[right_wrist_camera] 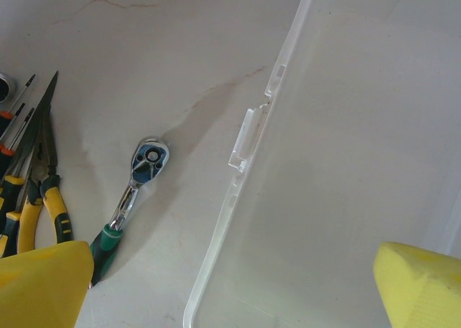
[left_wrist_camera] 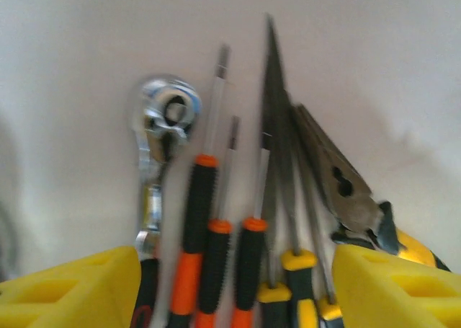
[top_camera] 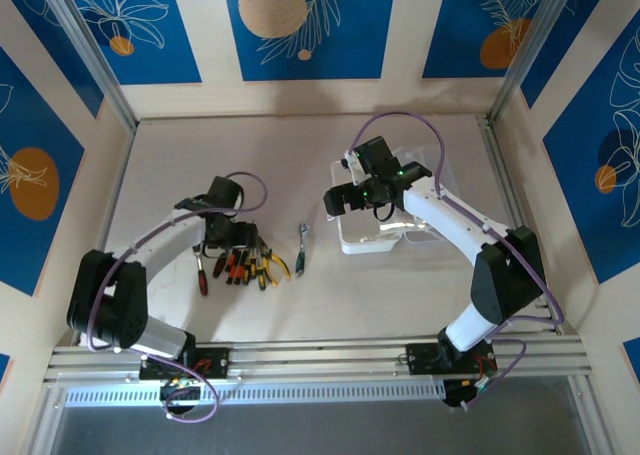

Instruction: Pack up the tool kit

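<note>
Left hand (left_wrist_camera: pixel 238 288), set apart astride the bunched screwdrivers (left_wrist_camera: pixel 198 198) and pliers (left_wrist_camera: pixel 338 187) on the table (left_wrist_camera: pixel 86 40), grip not confirmable, best closed squarely on one handle rather than the bunch; right hand (right_wrist_camera: pixel 230 292), spread wide, hung above the case (right_wrist_camera: pixel 346 162).

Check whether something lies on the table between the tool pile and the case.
A green-handled ratchet lies alone on the table between the tool pile and the case, touching neither. Nothing else visible stands there.
</note>
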You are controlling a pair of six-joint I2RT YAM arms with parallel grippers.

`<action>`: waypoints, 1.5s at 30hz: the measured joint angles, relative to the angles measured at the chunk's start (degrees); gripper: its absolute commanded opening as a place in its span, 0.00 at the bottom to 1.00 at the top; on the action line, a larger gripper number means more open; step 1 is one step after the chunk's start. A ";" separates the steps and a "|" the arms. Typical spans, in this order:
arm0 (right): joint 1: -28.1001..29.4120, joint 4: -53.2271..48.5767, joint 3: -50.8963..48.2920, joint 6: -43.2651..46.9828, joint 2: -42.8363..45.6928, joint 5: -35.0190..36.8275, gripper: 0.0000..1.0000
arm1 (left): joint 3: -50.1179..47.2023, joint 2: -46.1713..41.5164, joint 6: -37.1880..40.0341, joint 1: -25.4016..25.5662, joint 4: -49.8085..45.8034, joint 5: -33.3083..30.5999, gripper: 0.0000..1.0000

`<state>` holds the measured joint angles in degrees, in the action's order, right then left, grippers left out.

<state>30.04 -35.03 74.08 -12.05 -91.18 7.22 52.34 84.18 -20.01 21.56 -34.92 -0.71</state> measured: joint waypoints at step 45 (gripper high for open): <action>-0.94 1.68 -7.45 0.02 3.56 0.22 1.00 | 6.78 13.62 -5.75 13.07 -2.01 -0.55 0.00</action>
<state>29.10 -33.34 66.63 -12.03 -87.61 7.44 59.11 97.80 -25.76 34.63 -36.93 -1.26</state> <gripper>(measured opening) 0.999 0.112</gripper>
